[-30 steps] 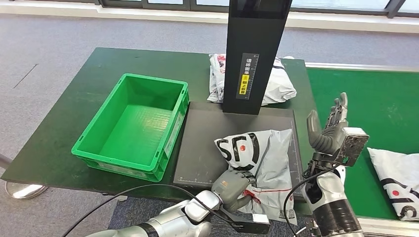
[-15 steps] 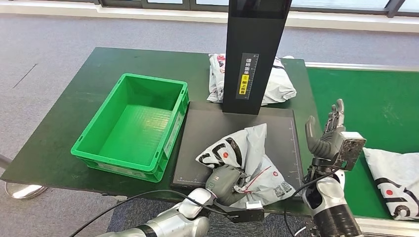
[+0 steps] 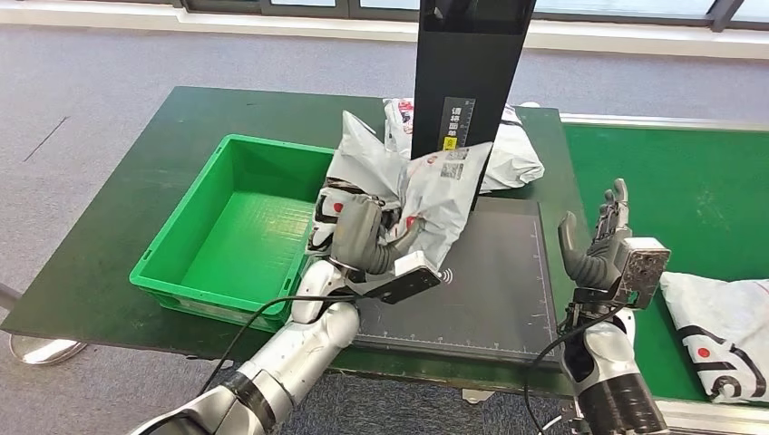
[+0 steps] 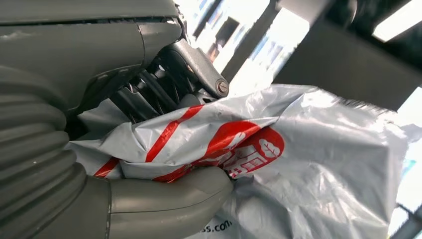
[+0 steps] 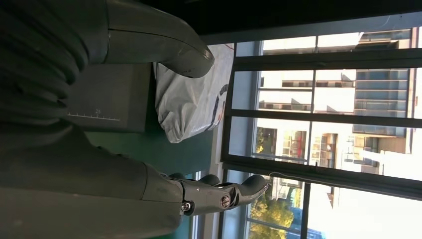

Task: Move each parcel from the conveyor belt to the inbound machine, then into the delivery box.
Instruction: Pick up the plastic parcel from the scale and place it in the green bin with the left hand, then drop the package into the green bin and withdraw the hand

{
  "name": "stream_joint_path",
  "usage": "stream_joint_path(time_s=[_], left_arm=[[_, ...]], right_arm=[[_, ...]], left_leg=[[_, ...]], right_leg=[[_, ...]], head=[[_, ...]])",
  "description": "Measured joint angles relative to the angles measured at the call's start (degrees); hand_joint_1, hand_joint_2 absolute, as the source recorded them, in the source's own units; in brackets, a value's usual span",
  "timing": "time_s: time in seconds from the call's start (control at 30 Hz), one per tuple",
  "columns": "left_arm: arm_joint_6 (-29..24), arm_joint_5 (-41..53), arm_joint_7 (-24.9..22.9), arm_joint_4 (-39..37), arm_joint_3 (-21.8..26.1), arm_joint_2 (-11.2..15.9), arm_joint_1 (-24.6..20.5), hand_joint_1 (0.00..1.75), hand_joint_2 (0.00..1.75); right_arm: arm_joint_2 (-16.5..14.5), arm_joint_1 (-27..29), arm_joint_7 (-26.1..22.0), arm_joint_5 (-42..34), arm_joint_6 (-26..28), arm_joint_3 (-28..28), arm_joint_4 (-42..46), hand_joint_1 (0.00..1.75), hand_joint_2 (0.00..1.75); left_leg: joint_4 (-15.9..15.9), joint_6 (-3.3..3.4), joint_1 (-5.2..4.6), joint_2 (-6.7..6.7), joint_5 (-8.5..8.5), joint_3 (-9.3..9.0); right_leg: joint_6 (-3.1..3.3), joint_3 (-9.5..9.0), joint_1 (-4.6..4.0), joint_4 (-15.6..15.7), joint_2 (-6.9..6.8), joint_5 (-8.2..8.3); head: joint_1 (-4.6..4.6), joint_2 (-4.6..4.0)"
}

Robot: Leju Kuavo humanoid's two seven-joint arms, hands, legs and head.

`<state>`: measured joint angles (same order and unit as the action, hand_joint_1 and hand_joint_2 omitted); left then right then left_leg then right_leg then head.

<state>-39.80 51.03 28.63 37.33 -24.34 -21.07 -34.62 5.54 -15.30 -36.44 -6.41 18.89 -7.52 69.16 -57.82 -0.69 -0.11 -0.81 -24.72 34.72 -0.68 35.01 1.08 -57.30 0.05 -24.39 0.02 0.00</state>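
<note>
The head view was evenly and brightly lit, with soft daylight and only faint shadows under the green crate (image 3: 238, 231) and the black column (image 3: 462, 100). It was sharp across the table (image 3: 136, 181) — no blur to speak of.

In the left wrist view the windows behind were blown out to white, the background was out of focus, and the grey bag (image 4: 298, 164) showed glossy highlights.

The right wrist view was backlit — the hand (image 5: 149, 99) was dark and underexposed against bright window panes (image 5: 323, 99).

Parcel (image 3: 413, 186) glossy crinkled plastic (crate (image 3: 240, 231) smooth plastic).
</note>
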Motion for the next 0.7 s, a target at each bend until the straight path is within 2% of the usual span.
stream_joint_path(time_s=[0.17, 0.33, 0.4, 0.5, 0.57, 0.63, 0.7], left_arm=[[0.0, 17.3, 1.2, 7.8, 13.3, 0.1, -1.8, 1.75, 1.75], [0.0, 27.0, 3.7, 13.3, 27.5, 0.5, -3.0, 1.75, 1.75], [0.0, 30.2, 1.5, 15.2, 31.0, 1.0, -3.0, 1.75, 1.75], [0.0, 34.4, -6.8, 16.6, 32.9, 2.7, -3.0, 1.75, 1.75], [0.0, 35.7, -14.1, 16.2, 32.3, 4.5, -3.0, 1.18, 1.75], [0.0, 36.6, -21.1, 14.9, 30.9, 6.6, -3.0, 0.31, 1.75], [0.0, 37.3, -25.5, 13.0, 29.5, 8.4, -3.2, 0.0, 1.75]], right_arm=[[0.4, 0.6, 0.0, -0.4, 0.4, 0.2, 0.0, 0.0, 1.75], [0.6, 2.4, 0.5, 0.7, 0.3, 0.7, 0.0, 0.0, 1.75], [0.6, 2.6, 1.1, 1.3, 0.1, 0.9, 0.0, 0.0, 1.75], [0.6, 2.8, 2.1, 1.9, -0.5, 1.1, 0.0, 0.0, 1.75], [0.6, 3.1, 2.8, 2.0, -0.9, 1.1, 0.0, 0.0, 1.75], [0.7, 3.6, 3.7, 2.0, -1.3, 1.2, 0.0, 0.0, 1.75], [1.0, 4.0, 4.6, 1.8, -1.6, 1.2, 0.1, 0.0, 1.75]], left_leg=[[0.0, -0.01, 0.0, 0.01, -0.01, 0.0], [0.0, -0.02, 0.02, 0.07, -0.01, 0.0], [0.0, -0.02, 0.03, 0.08, -0.01, 0.0], [0.0, -0.02, 0.03, 0.07, -0.01, 0.0], [0.0, -0.02, 0.03, 0.07, -0.01, -0.01], [0.0, -0.02, 0.03, 0.09, -0.01, -0.01], [0.0, -0.02, 0.03, 0.07, -0.01, -0.01]], right_leg=[[0.0, 0.02, 0.0, 0.0, 0.04, -0.01], [0.0, 0.04, -0.01, 0.0, 0.1, -0.01], [0.01, 0.04, -0.03, 0.0, 0.11, -0.01], [0.01, 0.04, -0.03, 0.0, 0.09, -0.01], [0.01, 0.04, -0.03, 0.0, 0.1, -0.01], [0.01, 0.05, -0.03, 0.0, 0.11, -0.01], [0.01, 0.06, -0.02, 0.0, 0.1, -0.01]], head=[[0.0, 0.0], [0.0, 0.0], [0.0, 0.0], [0.0, 0.0], [0.0, 0.0], [0.0, 0.0], [0.0, 0.0]])
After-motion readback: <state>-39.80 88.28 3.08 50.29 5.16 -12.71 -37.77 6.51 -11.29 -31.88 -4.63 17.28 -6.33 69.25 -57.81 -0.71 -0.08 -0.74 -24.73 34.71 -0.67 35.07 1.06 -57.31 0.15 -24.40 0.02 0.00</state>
